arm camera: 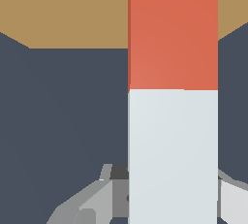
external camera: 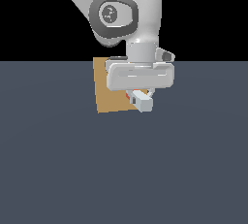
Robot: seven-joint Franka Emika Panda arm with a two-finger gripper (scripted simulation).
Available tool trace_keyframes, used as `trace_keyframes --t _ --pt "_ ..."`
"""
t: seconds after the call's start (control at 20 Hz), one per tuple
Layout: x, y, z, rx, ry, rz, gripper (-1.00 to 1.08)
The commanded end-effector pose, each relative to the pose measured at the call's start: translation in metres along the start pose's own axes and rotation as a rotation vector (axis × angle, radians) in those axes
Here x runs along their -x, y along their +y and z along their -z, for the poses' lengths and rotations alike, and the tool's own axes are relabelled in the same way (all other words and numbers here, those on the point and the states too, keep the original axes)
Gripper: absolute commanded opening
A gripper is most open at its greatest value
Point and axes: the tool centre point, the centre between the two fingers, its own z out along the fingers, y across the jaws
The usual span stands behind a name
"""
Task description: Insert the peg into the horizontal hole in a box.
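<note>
My gripper [external camera: 139, 95] is shut on the peg [external camera: 143, 102], holding it level just above the floor. The peg's white end points toward the exterior camera, and a sliver of its orange-red part shows behind the fingers. The tan box [external camera: 109, 92] stands right behind the gripper, partly covered by the hand. In the wrist view the peg [arm camera: 173, 121] runs from its white part to its orange-red part, which reaches up to the box [arm camera: 68, 9]. A grey finger [arm camera: 89, 201] shows on each side of the peg. The hole is hidden in both views.
The dark grey floor [external camera: 124, 169] stretches around the box and toward the exterior camera. The white arm [external camera: 131, 9] rises above the gripper and the box.
</note>
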Motion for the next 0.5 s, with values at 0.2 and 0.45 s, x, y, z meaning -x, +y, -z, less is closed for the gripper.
trace_keyframes --t 0.2,0.45 --pt "-0.046 0.001 0.002 0.004 0.0 0.002 -1.0" --pt "-0.055 0.002 0.002 0.004 0.0 0.002 -1.0"
